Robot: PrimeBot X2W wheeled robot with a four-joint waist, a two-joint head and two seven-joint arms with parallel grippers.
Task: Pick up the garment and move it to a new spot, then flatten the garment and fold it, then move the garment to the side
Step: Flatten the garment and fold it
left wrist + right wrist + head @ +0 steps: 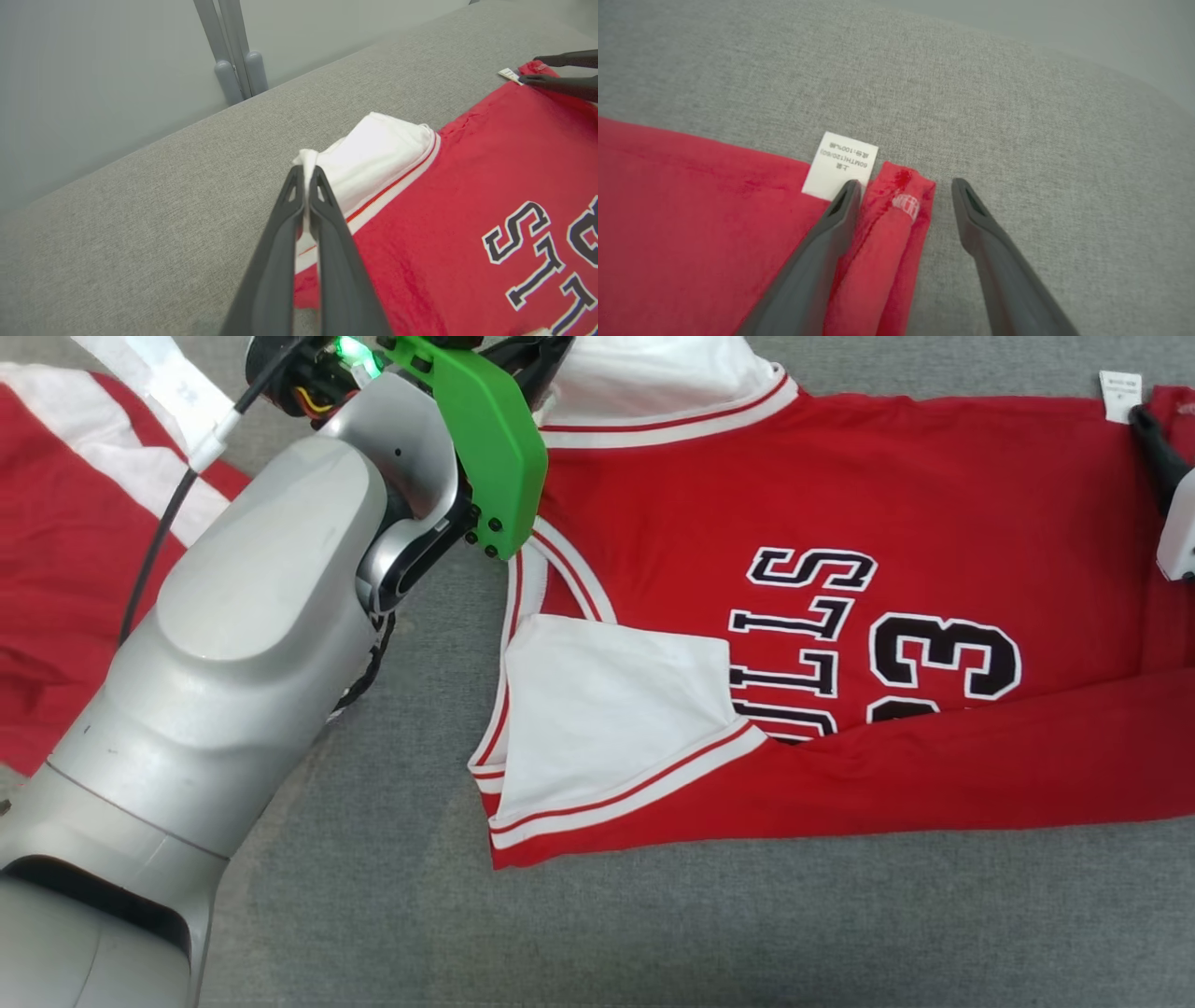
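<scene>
Our left gripper (306,175) was clamped tight on the jersey (840,504), fingers pressed together with a little ridge of white sleeve (373,154) cloth pinched right at the tips. The rest of that sleeve bunched up just past the tips, and the red body spread flat off to the gripper's right, black and white lettering and all. Everything else around those fingers was the grey padded surface (140,224). Well beyond the tips we could see two grey posts (233,56) standing against a pale wall.

Our right gripper (906,186) sat at the far end of the jersey from the left one, fingers spread wide and gripping nothing. A folded red corner of the hem lay between the fingers. One finger rested on or just over the red cloth, we couldn't tell which, with its tip right next to the white care label (840,165). The other finger was over bare grey surface.

From the head camera, the second white sleeve (607,709) lay folded over the chest, closer to us than the left gripper. That arm's green bracket (485,439) hung over the neckline. On the other side of the left arm from the jersey we also spotted another red and white cloth (56,569), partly hidden by the arm.
</scene>
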